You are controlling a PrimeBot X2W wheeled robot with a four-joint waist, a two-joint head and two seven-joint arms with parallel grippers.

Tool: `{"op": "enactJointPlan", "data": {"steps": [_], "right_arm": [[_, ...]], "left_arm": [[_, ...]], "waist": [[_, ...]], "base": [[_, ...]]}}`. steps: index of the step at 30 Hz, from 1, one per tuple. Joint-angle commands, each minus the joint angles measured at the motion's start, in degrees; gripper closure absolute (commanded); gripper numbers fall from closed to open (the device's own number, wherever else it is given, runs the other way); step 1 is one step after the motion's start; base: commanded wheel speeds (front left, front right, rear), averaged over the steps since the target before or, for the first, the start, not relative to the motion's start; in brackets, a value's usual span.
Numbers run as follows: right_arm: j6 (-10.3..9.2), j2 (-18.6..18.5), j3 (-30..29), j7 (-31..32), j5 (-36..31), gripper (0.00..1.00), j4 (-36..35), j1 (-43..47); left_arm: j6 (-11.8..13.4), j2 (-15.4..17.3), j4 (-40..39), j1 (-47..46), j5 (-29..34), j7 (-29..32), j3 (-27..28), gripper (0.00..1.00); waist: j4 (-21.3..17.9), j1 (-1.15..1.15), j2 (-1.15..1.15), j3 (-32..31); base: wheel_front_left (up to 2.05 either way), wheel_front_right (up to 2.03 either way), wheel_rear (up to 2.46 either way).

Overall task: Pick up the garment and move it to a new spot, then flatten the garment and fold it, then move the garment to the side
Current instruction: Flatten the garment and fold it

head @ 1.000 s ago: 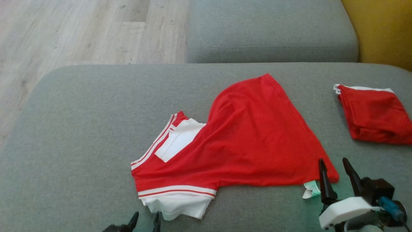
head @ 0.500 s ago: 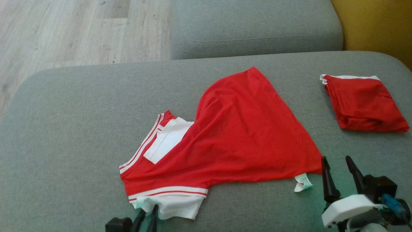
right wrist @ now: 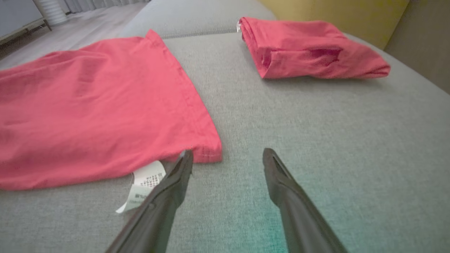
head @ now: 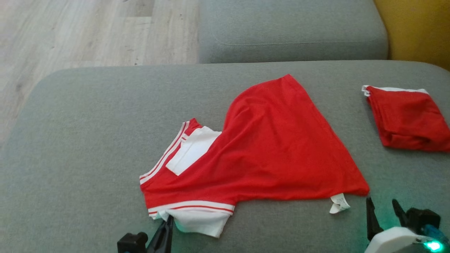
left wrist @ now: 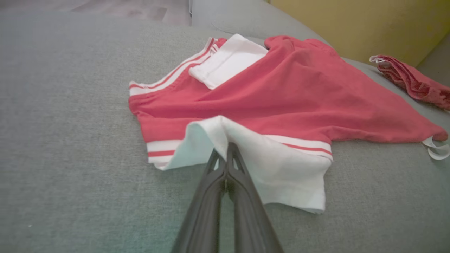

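Where the grey sofa seat (head: 88, 140) meets the bottom of the head view, the left gripper (head: 169, 220) sits at about seven o'clock. Its jaws are pressed together on the white sleeve hem of the garment (head: 274, 151), and the cloth rises in a small peak at their tips. At five o'clock the right gripper (head: 381, 206) stands with its jaws spread, holding nothing, just beside the care label (head: 339, 203) at the garment's near corner. The garment, red with white striped trim, lies rumpled across the middle of the seat. Farther off, at two o'clock, a folded red cloth (head: 407, 119) lies well apart from it. Beyond are a grey back cushion (head: 291, 31) at twelve, the wooden floor (head: 70, 31) at eleven and a yellow sofa cushion at one.
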Motion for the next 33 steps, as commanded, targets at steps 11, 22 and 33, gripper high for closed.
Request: {"op": "enactJointPlan", "data": {"steps": [11, 22, 33], "right_arm": [[0.20, -0.42, -1.84, -2.89, -3.53, 0.00, 11.54, -10.82], [0.20, -0.42, -0.51, -3.02, -5.68, 0.74, 23.67, -16.27], [0.20, -0.42, 6.37, -6.57, 5.61, 1.00, 24.02, -20.46]], "left_arm": [[1.94, 2.65, -8.10, 0.11, 1.27, 0.56, 0.96, 1.00], [3.16, 3.89, -11.30, 1.21, 1.11, 1.31, 0.94, 1.00], [3.61, 4.77, -16.51, 0.27, 0.27, 0.34, 2.71, 1.00]], "waist": [[3.05, 0.00, 0.00, 0.31], [3.39, 0.00, 0.00, 0.82], [1.81, 0.00, 0.00, -0.60]], "base": [[0.00, 0.00, 0.00], [0.00, 0.00, 0.00], [0.00, 0.00, 0.00]]}}
